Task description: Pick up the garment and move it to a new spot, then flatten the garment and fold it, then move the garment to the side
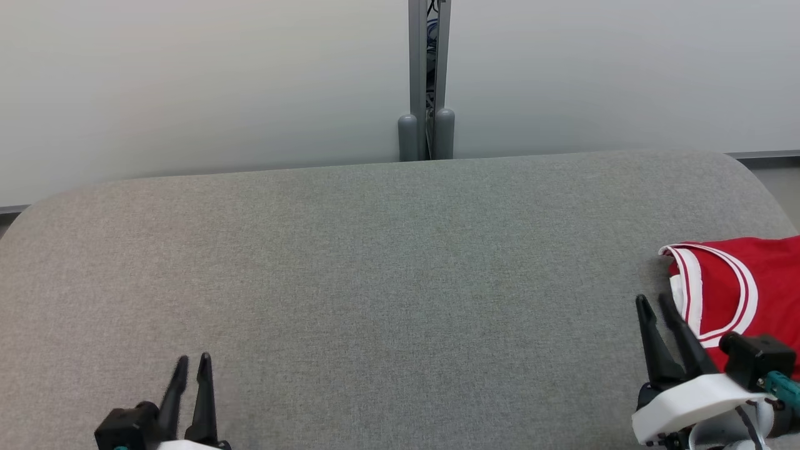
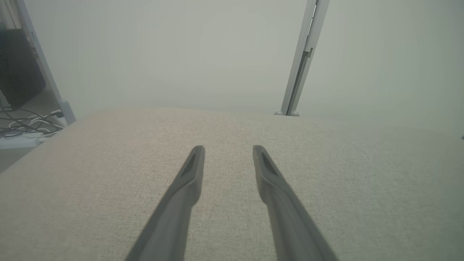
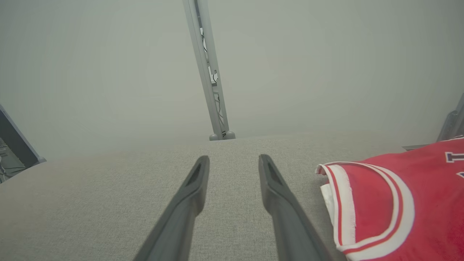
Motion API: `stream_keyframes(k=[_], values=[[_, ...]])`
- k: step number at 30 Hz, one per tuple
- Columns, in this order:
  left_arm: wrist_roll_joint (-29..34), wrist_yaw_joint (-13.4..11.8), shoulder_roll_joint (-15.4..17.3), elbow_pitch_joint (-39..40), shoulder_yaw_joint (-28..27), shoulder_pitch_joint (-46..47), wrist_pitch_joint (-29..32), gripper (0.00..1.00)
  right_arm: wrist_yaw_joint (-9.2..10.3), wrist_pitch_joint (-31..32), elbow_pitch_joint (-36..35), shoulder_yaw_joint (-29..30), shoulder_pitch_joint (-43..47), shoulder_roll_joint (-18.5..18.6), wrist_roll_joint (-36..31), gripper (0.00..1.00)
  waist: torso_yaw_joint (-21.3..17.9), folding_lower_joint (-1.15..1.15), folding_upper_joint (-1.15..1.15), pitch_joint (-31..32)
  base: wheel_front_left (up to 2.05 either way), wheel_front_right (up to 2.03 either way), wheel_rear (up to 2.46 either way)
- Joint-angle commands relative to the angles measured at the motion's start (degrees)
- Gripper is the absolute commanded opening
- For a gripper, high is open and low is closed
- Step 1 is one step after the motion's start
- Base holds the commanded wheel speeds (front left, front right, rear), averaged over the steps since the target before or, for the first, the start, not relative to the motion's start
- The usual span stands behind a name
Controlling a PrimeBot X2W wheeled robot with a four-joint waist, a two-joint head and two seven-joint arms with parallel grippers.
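Red, with white-and-red striped trim, the jersey lay at the far right of the grey cloth-covered counter, running out past the head view's right edge. It lay flat. A white layer showed beneath the trimmed edge, so it looked folded, though how neatly could not be told.

The right end effector hung just beside the jersey's left edge, its two fingers apart with nothing between them. Whether a fingertip brushed the trim could not be told. The left end effector hung well apart from the jersey, low on the left, likewise spread and empty over bare counter.

Judging from that, the step in hand was the last one, setting the jersey aside, and it seemed about done. To finish well, the right arm would have done best to draw straight back and up from the trim, so that no finger snagged the loose edge and dragged the fold open. Had the jersey needed to go further aside, a pinch through all layers near that edge and a low slide, not a lift, would likely have kept the fold. The cloth looked thin and apt to slip.
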State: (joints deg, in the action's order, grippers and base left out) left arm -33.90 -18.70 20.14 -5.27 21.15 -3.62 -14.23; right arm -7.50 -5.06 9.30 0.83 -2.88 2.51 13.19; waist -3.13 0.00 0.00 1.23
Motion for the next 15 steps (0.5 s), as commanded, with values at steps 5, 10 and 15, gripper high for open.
stream_keyframes(k=[5,10,15], values=[[-2.3,0.9,-1.6,-1.1,-0.5,-0.6,0.7,0.00,0.00,0.8,1.9,0.4,0.4,-0.3,3.0,0.00,0.1,0.00,0.00,0.0,0.00,0.00,0.00],[-6.4,2.7,-2.6,-1.8,-2.3,0.3,1.8,0.00,0.00,1.8,2.5,0.9,-0.4,-0.3,8.3,0.00,0.2,0.00,0.00,-0.1,0.00,0.00,0.00],[-10.2,4.4,-3.6,-2.5,-4.0,1.2,2.9,0.00,0.00,2.7,3.0,1.2,-1.0,-0.2,13.3,0.00,0.3,0.00,0.00,-0.2,0.00,0.00,0.00]])
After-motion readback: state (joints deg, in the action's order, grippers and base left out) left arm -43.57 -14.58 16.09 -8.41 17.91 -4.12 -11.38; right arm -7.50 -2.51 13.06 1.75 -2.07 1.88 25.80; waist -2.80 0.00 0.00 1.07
